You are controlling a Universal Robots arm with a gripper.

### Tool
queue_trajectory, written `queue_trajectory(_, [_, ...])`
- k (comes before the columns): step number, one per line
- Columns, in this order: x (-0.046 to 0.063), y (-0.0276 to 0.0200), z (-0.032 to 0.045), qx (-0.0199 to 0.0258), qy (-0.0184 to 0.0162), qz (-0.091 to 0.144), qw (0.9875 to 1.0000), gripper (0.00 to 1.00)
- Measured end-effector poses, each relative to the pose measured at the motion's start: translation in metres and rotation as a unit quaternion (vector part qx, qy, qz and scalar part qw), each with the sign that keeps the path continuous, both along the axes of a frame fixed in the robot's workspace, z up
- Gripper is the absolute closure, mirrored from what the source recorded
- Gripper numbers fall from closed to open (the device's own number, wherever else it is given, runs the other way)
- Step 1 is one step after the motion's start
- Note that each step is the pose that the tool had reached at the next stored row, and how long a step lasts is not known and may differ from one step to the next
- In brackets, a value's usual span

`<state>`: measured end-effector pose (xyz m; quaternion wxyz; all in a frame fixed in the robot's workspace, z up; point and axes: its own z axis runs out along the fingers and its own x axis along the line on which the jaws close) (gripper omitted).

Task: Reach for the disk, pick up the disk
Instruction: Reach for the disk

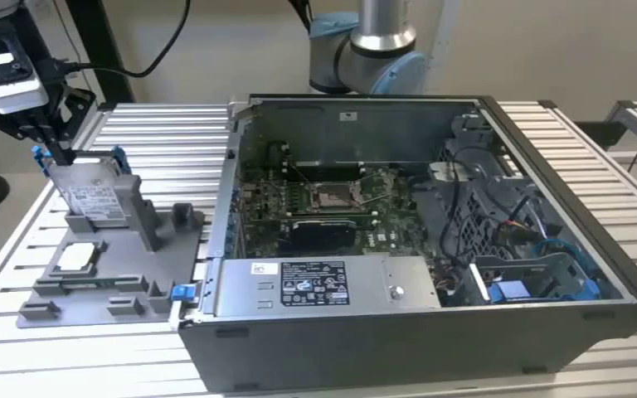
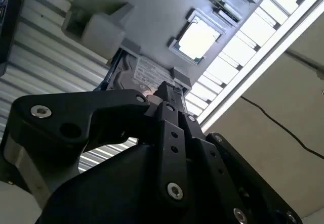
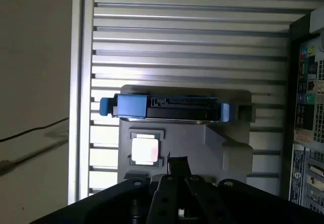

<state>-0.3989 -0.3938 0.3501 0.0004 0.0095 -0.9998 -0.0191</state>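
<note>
At the exterior view's left: gripper (image 1: 55, 151), jaws pressed together, gripping nothing; just below jaw tips, not between them: disk (image 1: 95, 196), upright in grey holder (image 1: 130, 278); flat on holder base: square chip (image 1: 79, 257); well off jaws toward the exterior view's right: open computer case (image 1: 407, 340)

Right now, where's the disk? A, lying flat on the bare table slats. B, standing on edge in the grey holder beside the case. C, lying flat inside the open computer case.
B: in the exterior view the disk stands upright in the grey holder, on the exterior view's left of the computer case.
</note>
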Motion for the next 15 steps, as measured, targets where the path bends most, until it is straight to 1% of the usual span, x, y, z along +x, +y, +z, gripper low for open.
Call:
queue_trajectory(5, [0.0, 0.0, 0.0, 0.0, 0.0, 0.0, 1.0, 1.0])
queue_trajectory(6, [0.0, 0.0007, 0.0001, -0.0001, 0.0001, 0.0, 1.0, 1.0])
queue_trajectory(7, [0.0, 0.0033, 0.0, 0.0, 0.0, 0.0, 1.0, 1.0])
queue_trajectory(8, [0.0, 0.0075, 0.0, 0.0, 0.0, 0.0, 1.0, 1.0])
queue_trajectory(15, [-0.002, 0.0392, -0.0003, 0.0, 0.0, 0.0, 1.0, 1.0])
